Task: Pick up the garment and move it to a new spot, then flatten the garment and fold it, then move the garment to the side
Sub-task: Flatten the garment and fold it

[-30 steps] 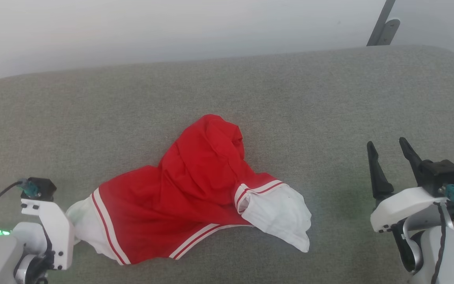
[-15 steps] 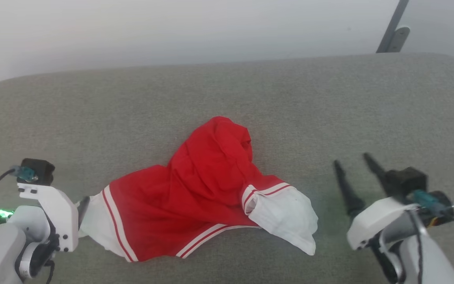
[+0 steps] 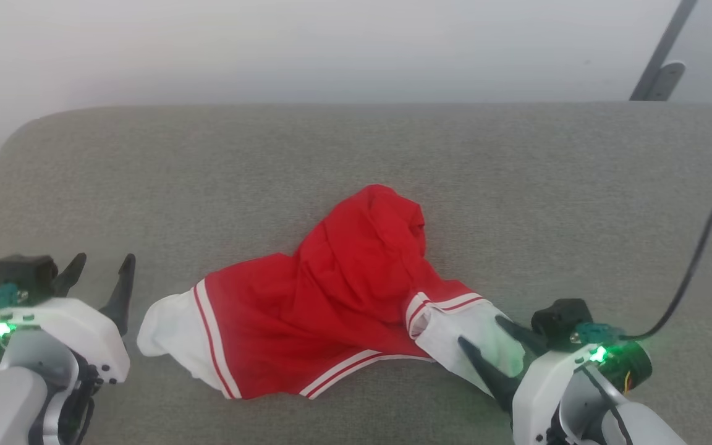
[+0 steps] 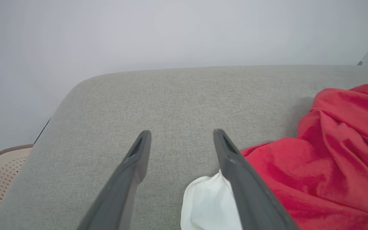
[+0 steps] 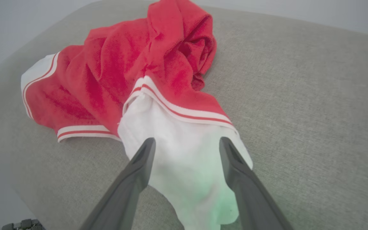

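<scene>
In the head view, the red garment (image 3: 331, 309) is seen lying crumpled near the middle of a grey upholstered cushion (image 3: 269, 161), with one white cuff panel (image 3: 167, 334) spread toward the robot's left and another (image 3: 455, 327) toward its right. The left gripper (image 3: 104, 259) is held just beside the left cuff, apart from it, with its two fingers spread wide and nothing between them. The right gripper (image 3: 479, 329) is placed over the right cuff, its fingers likewise parted. A black cable (image 3: 702, 259) is looped up from the right wrist.

In the left wrist view, bare cushion is framed between the parted fingers. The white cuff is partly covered by the right-hand finger, and the red fabric is bunched beyond it. A beige perforated basket (image 4: 2, 172) is seen past the cushion's edge.

In the right wrist view, the white cuff is straddled by the open fingers. Whether the cloth is touched cannot be told.
</scene>
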Robot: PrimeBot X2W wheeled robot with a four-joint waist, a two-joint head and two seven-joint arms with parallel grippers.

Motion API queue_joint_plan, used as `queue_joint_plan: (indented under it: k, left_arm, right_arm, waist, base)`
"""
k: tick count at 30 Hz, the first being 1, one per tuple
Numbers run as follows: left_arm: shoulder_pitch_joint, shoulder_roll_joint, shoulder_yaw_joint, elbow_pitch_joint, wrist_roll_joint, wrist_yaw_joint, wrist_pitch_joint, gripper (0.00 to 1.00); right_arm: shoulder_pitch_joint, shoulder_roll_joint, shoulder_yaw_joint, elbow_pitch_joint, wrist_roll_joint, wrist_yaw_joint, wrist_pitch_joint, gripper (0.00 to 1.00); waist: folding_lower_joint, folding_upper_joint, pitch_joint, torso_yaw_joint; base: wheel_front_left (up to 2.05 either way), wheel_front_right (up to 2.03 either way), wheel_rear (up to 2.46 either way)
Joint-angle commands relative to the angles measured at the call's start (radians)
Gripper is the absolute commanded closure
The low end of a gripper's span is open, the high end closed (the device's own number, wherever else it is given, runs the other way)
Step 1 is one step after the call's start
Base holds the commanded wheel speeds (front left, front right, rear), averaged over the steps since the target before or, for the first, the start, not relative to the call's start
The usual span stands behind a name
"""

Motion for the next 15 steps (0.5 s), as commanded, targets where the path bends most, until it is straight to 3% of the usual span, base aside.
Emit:
queue_joint_plan:
  k: [1,7,15]
  left_arm:
    - [0.023,-0.008,0.011,-0.007,-0.009,0.009,-0.026,0.0]
    - [0.068,-0.04,0.036,-0.025,-0.028,0.023,-0.109,0.0]
    - [0.073,-0.077,0.027,-0.024,-0.032,0.015,-0.14,0.0]
  right_arm:
    - [0.01,-0.012,0.013,-0.012,0.018,0.0,0.024,0.0]
    - [0.007,-0.056,0.04,-0.033,0.05,0.0,0.132,0.0]
    - [-0.013,-0.088,0.04,0.013,-0.019,0.0,0.231,0.0]
  waist:
    - [0.0,0.0,0.0,0.011]
    - [0.0,0.0,0.012,0.052]
    - [0.0,0.0,0.04,0.111]
  base:
    - [0.0,0.0,0.0]
    - [0.0,0.0,0.0]
    - [0.0,0.0,0.0]
